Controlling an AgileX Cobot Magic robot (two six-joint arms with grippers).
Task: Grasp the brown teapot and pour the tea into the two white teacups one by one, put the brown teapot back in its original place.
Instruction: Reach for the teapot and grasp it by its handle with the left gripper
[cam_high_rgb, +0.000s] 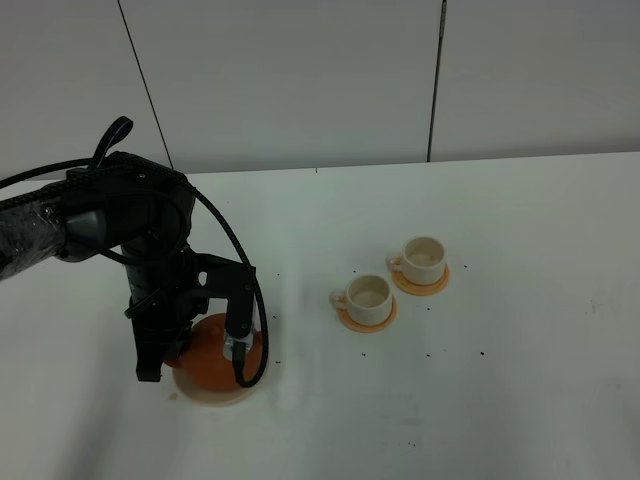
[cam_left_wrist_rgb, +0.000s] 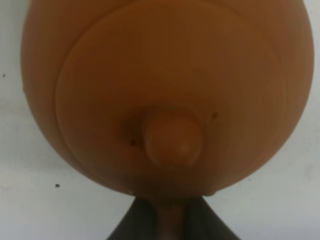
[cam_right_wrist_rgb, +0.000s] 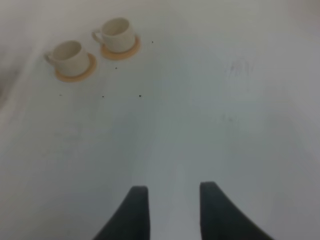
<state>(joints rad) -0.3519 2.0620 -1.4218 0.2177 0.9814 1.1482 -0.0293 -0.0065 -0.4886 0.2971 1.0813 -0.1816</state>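
Teapot (cam_high_rgb: 215, 362) terracotta orange-brown, on pale beige mat (cam_high_rgb: 215, 397). Two cups (cam_high_rgb: 368, 298) cream-white; saucers (cam_high_rgb: 367, 322) orange-tan. Table (cam_high_rgb: 520, 400) white, dark-specked.

table (cam_high_rgb: 520, 400): white, dark specks | wall (cam_high_rgb: 300, 80): pale grey panels, dark seams

Open white tabletop (cam_high_rgb: 520, 400) right of two cream-white cylindrical cups (cam_high_rgb: 370, 297) on orange-tan saucers; black left arm (cam_high_rgb: 150, 260) overhangs terracotta clay teapot (cam_high_rgb: 205, 365).

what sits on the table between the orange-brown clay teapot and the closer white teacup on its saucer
Nothing but bare white table with a few tiny dark specks lies between the orange-brown clay teapot and the nearer white teacup; the exterior high view shows it.
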